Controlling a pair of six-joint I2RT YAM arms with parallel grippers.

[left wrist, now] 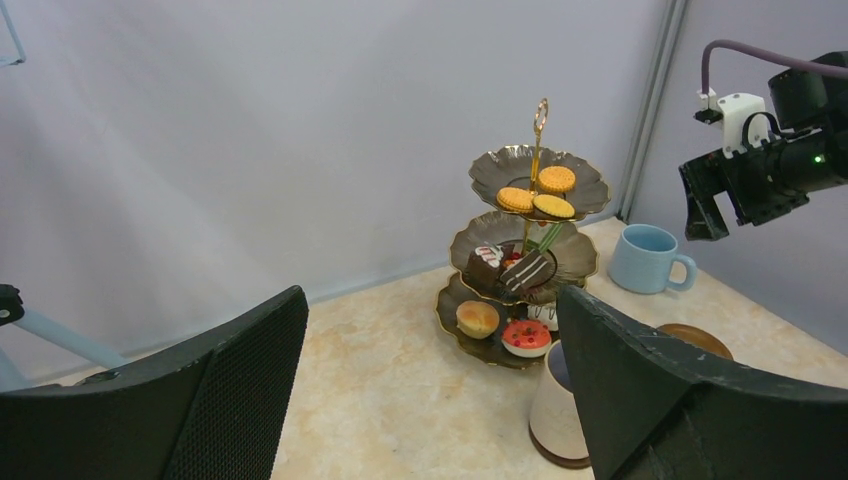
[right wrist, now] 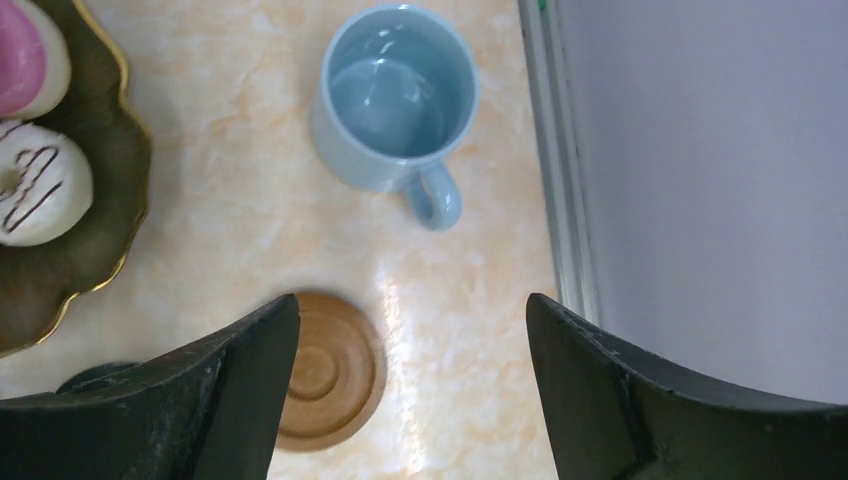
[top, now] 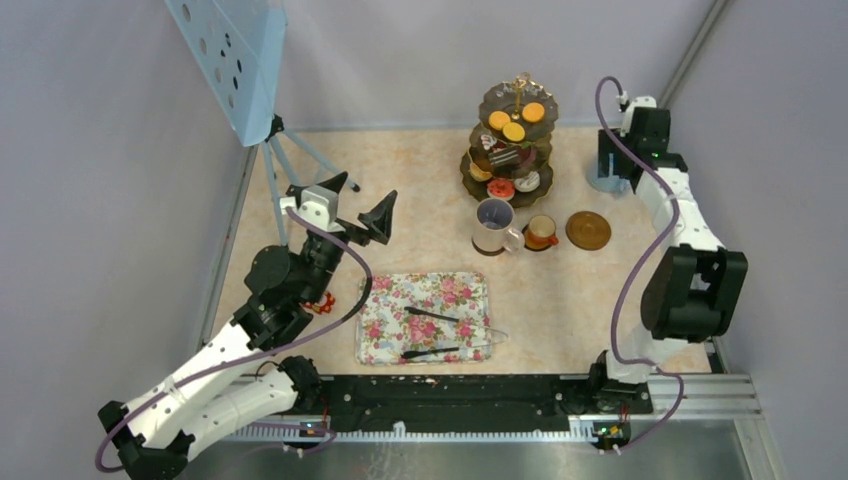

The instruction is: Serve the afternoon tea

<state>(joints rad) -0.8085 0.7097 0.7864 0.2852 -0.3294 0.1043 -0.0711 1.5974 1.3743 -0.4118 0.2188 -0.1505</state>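
The dark three-tier stand (top: 512,140) with a gold handle stands at the back centre. It holds orange rounds (top: 515,121) on top, cake slices (left wrist: 515,268) in the middle and donuts (right wrist: 35,195) at the bottom. A pale-grey cup (top: 493,225) and a small orange-brown cup (top: 541,232) stand in front of the stand. A light-blue cup (right wrist: 395,95) stands at the back right by the wall. My right gripper (right wrist: 412,300) is open and empty, hovering just near of that cup. My left gripper (top: 362,202) is open and empty, raised at the left and facing the stand (left wrist: 530,250).
A round wooden coaster (top: 588,230) lies right of the small cup, under my right gripper's left finger (right wrist: 230,390). A floral tray (top: 385,320) with black tongs (top: 432,315) lies at the near centre. A tripod with a blue perforated panel (top: 235,60) stands at the back left. Walls enclose the table.
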